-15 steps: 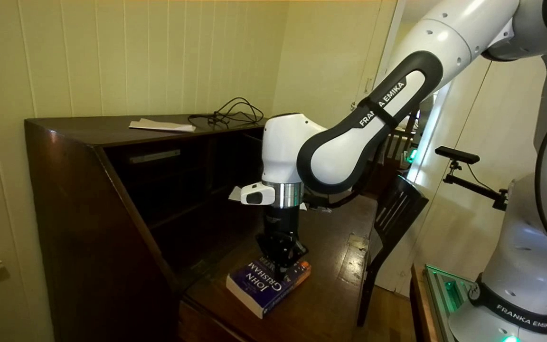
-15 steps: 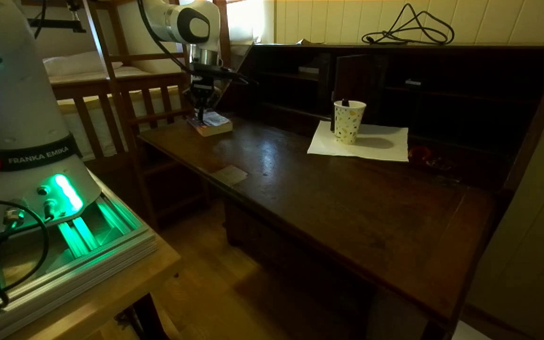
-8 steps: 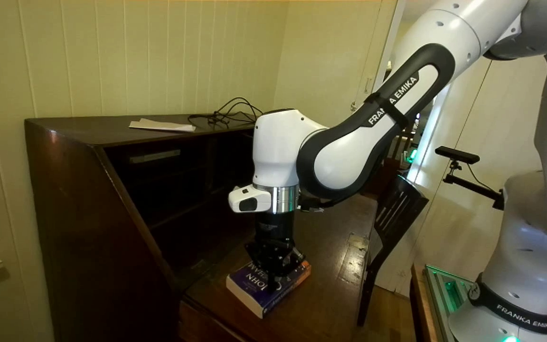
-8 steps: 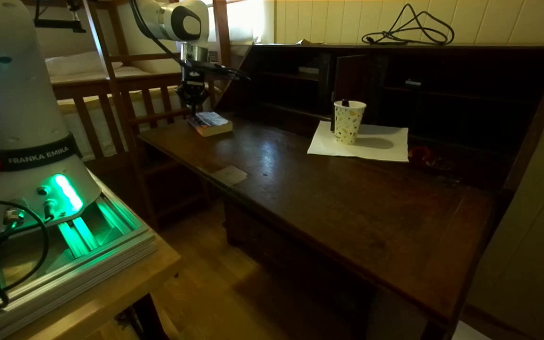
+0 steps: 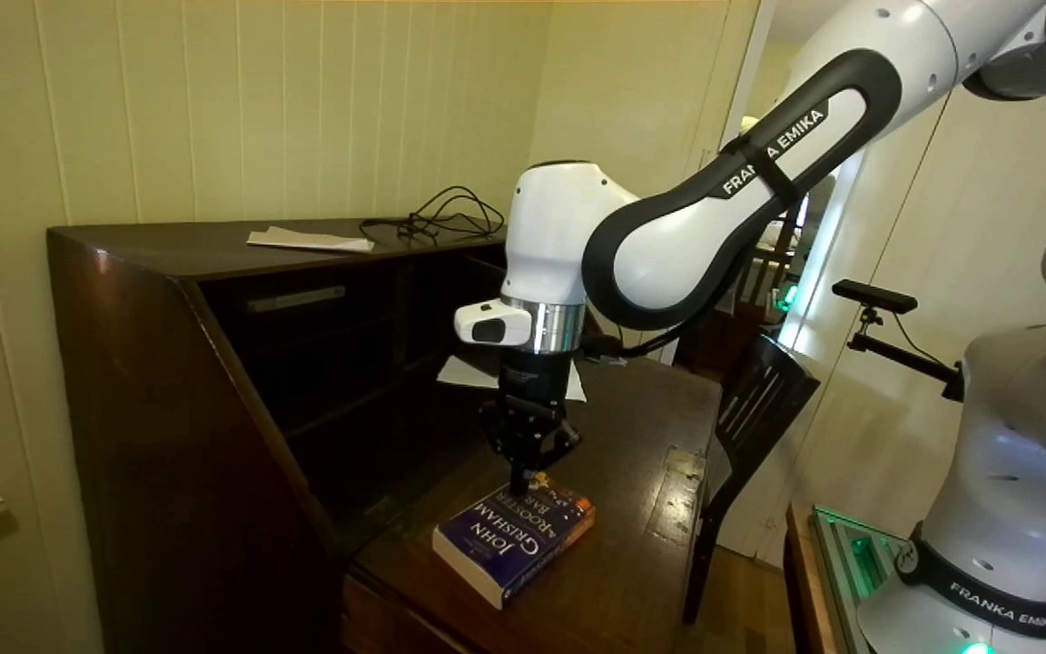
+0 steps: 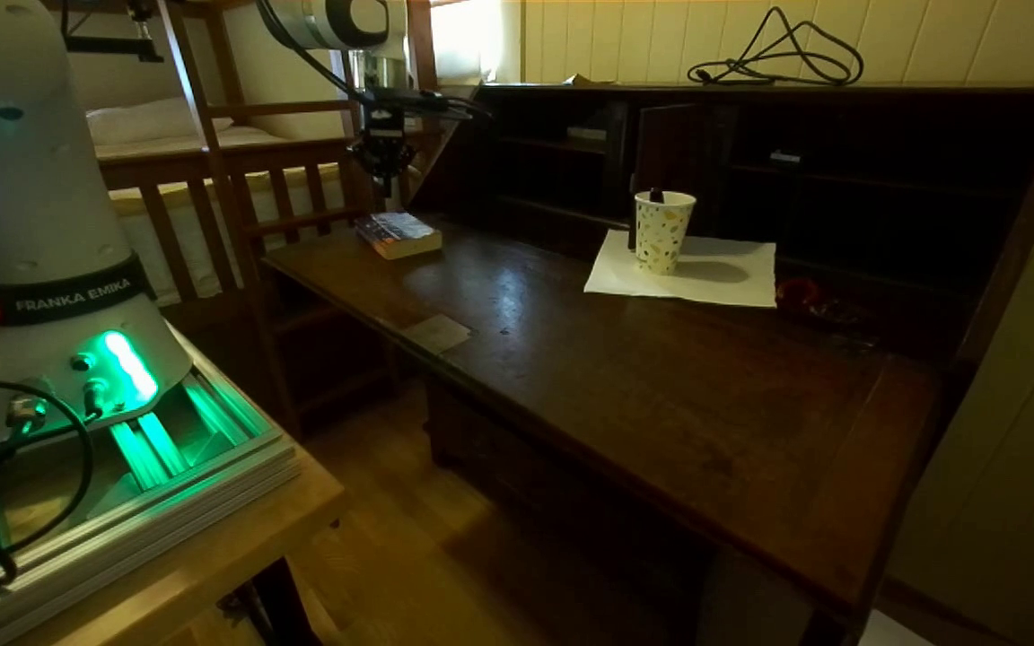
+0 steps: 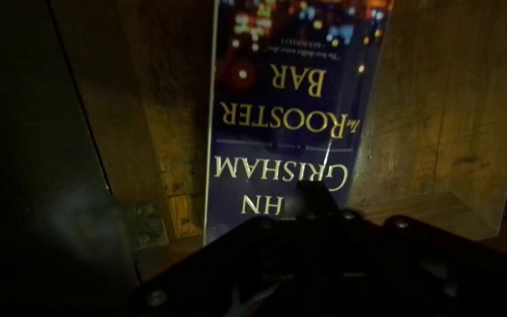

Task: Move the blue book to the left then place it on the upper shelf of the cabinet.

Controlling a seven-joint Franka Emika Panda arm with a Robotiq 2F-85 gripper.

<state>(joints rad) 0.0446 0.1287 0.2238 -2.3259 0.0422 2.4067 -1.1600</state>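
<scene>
Dark cabinet [image 5: 178, 427] at far left in an exterior view; white paper [image 5: 310, 240], then black cable [image 5: 416, 221], lying on top. Pale flat item [image 5: 296, 298] inside, just under the top. Next, blue book [image 5: 509, 545]: flat on tabletop [image 5: 614, 581], face up, near one end of it. Tool [image 5: 519, 480] hovers over book, tips [image 7: 311, 189] clenched together; in an exterior view, gap seen between tips and cover [image 6: 398, 224]. Slatted chair [image 5: 779, 363] beside tabletop; robot base [image 5: 986, 527] farthest right.
</scene>
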